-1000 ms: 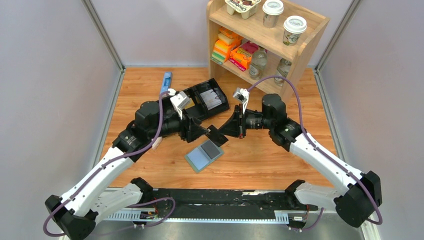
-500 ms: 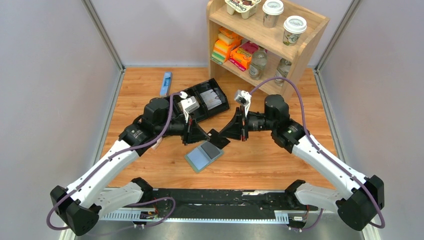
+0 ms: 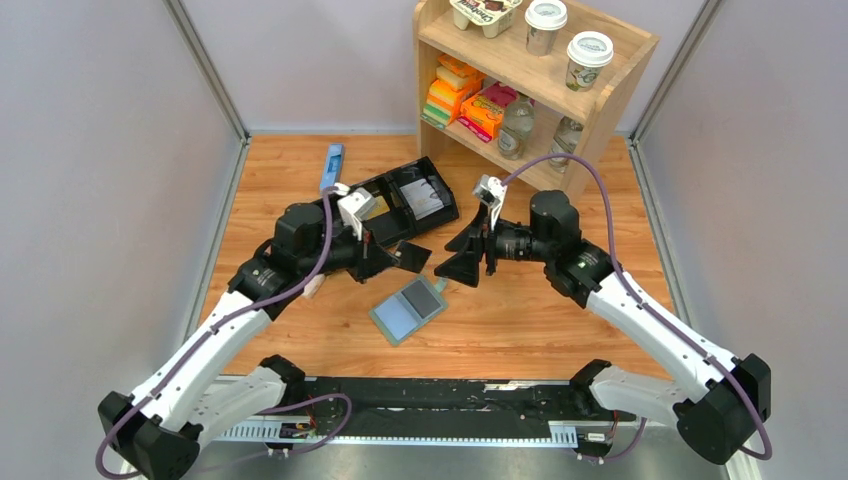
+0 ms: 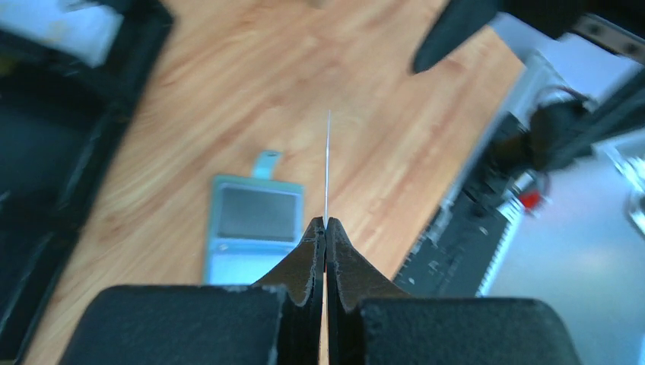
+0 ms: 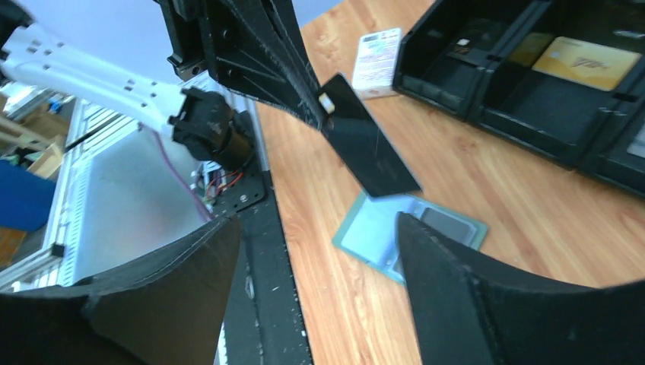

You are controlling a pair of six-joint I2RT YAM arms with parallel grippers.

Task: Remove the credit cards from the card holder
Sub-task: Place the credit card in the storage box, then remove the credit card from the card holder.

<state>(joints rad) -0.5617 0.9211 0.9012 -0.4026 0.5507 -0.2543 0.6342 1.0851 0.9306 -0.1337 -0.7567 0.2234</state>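
On the wooden tabletop (image 3: 540,320) the grey-green folding card holder (image 3: 408,309) lies open, pockets up for emptying, while the left gripper (image 3: 393,258) pinches a thin black card (image 5: 366,148) aloft and the right gripper (image 3: 460,259) hangs spread-jawed, clear of it

Black card (image 5: 369,148) changed hands, left fingers (image 4: 304,262) now clamped on it, right fingers (image 5: 456,296) sprung wide, card shifted toward desk's (image 3: 560,320) left edge

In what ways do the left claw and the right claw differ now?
The left claw is shut, while the right claw is open. The left claw grips a thin black card by one end; the right claw holds nothing. Both hang above the wooden table, near the open grey-green card holder.
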